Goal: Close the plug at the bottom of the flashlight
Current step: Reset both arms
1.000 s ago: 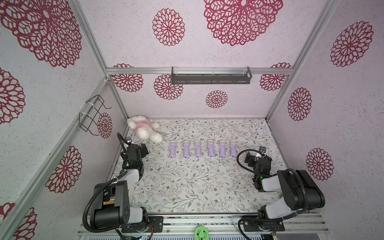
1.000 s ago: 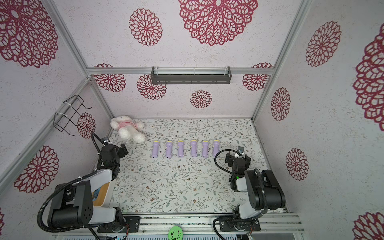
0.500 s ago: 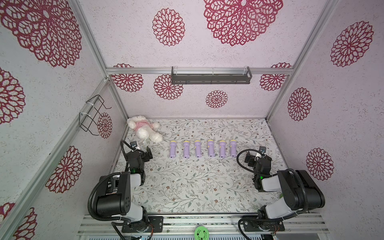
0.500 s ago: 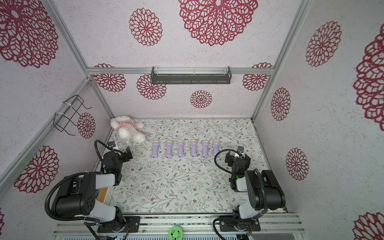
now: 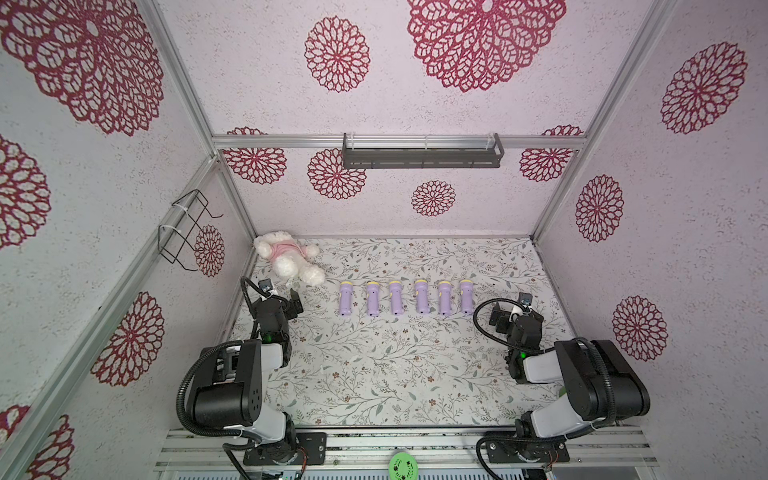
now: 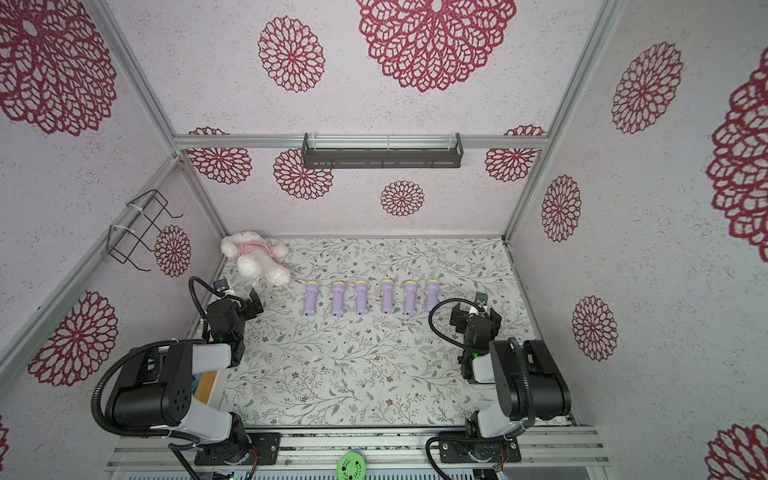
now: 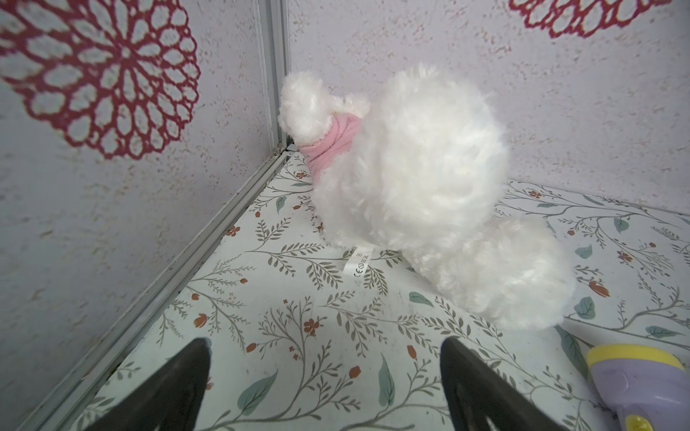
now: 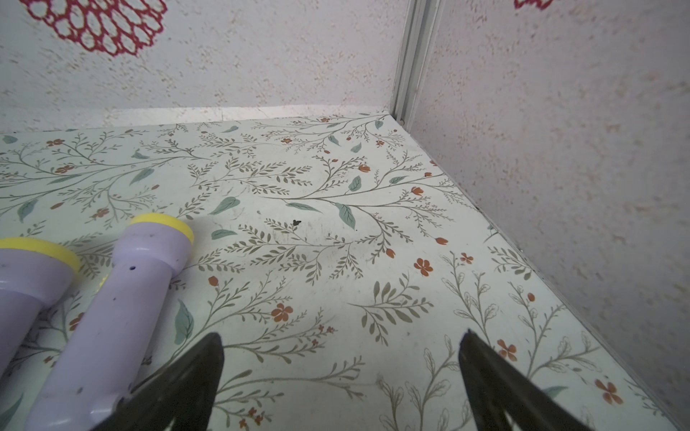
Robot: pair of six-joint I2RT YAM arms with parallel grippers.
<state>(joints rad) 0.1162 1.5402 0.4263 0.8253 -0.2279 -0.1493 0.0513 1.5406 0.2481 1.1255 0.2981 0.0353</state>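
Left gripper [image 7: 325, 347] nearer; flashlights [image 5: 396, 302] lengthwise, heads-rearward

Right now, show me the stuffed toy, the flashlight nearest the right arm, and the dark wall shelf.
stuffed toy [image 5: 286, 250]: in a top view, pink shirt.
flashlight nearest the right arm [image 5: 466, 299]: in a top view, purple barrel.
dark wall shelf [image 5: 422, 162]: in a top view, front rail.

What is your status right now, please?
Open, empty: left pincer, right pincer. Row of six lilac plastic flashlights, yellow heads, untouched. Near left pincer: white plush toy, not blocking.
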